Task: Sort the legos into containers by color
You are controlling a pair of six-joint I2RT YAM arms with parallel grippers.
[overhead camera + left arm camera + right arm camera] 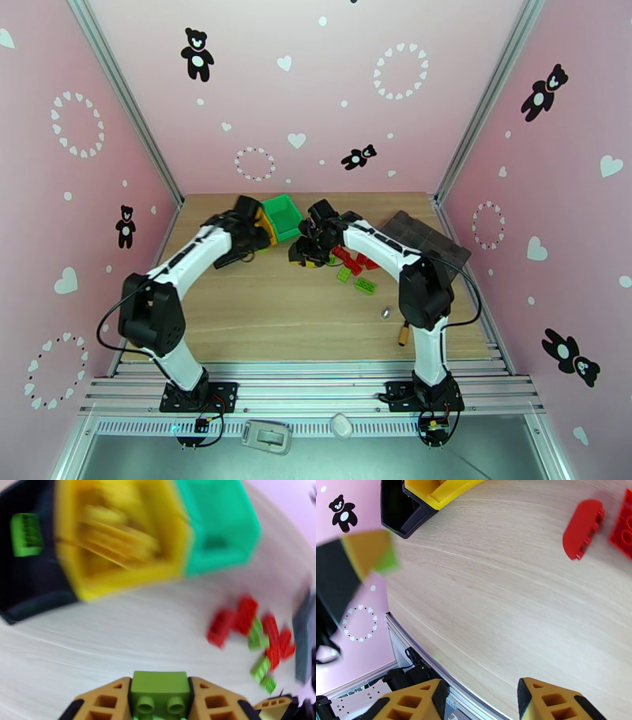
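Overhead, the left gripper (258,233) sits right by the bins (283,215), and loose bricks (353,264) lie just beside the right gripper (308,251). Seen from the left wrist, its jaws clamp a green brick (160,683). Ahead, the yellow bin (118,539) holds yellow pieces, and the green bin (217,527) looks empty through the blur. From the right wrist, the jaws stand open on nothing, with red bricks (582,527) ahead. The yellows seem sorted; the reds and greens remain.

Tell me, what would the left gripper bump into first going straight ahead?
Probably the front wall of the yellow bin: the left gripper, holding a green lego, points at it across bare table. The picture is blurry, so it might touch the table first.
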